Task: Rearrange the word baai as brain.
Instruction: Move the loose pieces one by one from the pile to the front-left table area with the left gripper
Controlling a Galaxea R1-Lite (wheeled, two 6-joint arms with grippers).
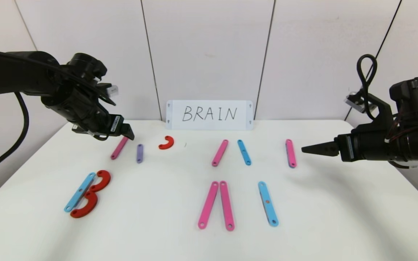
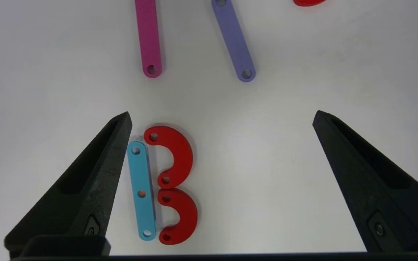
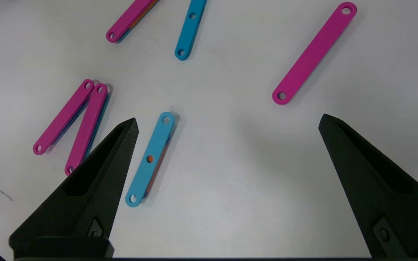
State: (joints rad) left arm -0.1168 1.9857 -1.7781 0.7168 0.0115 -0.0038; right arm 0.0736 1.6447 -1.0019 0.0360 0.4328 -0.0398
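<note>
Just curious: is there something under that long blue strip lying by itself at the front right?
An orange layer shows through the blue strip's middle hole and along its edge. What that layer is stays covered.

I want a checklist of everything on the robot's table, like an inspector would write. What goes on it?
Surface: white table, bare between the pieces.
Job's things: front row has a letter B made of a blue strip and two red curves, two pink strips meeting at the top, and one blue strip. Back row has a pink strip, purple strip, loose red curve, then pink, blue and pink strips.
Clutter: nothing seen.
Claws: left claw open, above the back-left pink strip; right claw open, at the right, holding nothing.
Cables: black cables on both arms, off the table.
Surroundings: white card reading BRAIN against the pale wall.
</note>
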